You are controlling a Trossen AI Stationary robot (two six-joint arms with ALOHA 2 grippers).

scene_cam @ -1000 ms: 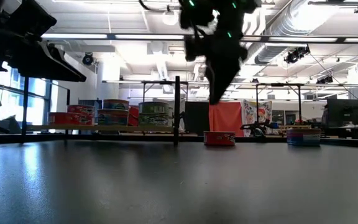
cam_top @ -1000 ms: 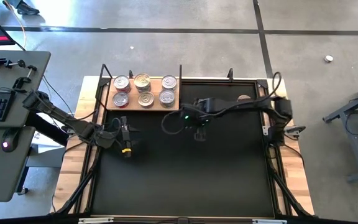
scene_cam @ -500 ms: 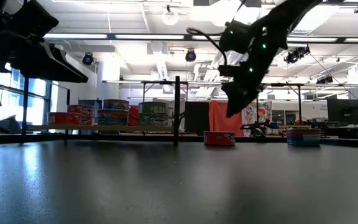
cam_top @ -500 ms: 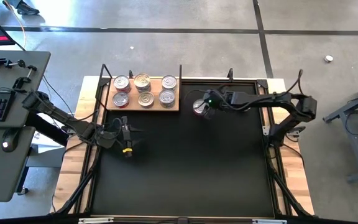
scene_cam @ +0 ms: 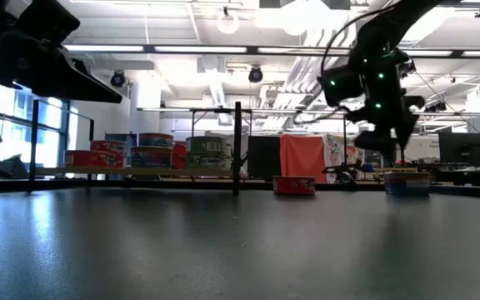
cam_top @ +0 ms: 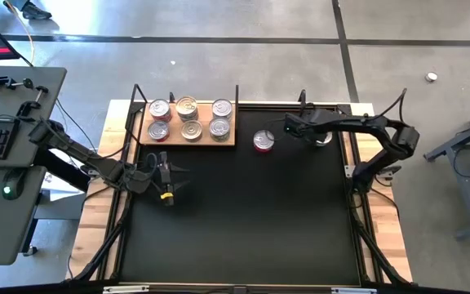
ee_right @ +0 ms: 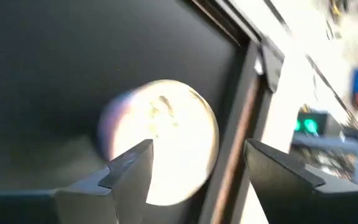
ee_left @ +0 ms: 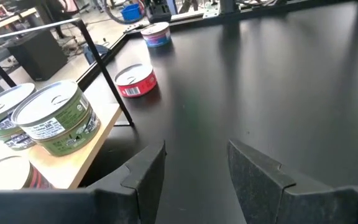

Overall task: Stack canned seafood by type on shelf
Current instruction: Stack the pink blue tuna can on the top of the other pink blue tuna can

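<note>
- Presently, the right gripper [cam_top: 323, 137] is seen above a tin with a bright lid [ee_right: 163, 140] near the far right corner of the black mat [cam_top: 243, 212]; its two fingers [ee_right: 126, 167] stand apart, the left one over the lid, the right one off to its right, and nothing is grasped between them.
- In the low view, this gripper [scene_cam: 390, 150] is placed over a blue-sided tin [scene_cam: 407, 182], not touching it.
- A red-sided tin [cam_top: 263, 141] is found on the mat between that gripper and the wooden shelf [cam_top: 188, 139], just beside the shelf's right end.
- On the shelf, six tins are set in two rows of three; from the low view they appear as short stacks [scene_cam: 155, 150].
- The left gripper [cam_top: 167, 175] is held over the left side of the mat, in front of the shelf, with its fingers [ee_left: 253, 171] parted and empty.
- Past these fingers, a green-labelled tin [ee_left: 58, 118] on the shelf edge is visible.
</note>
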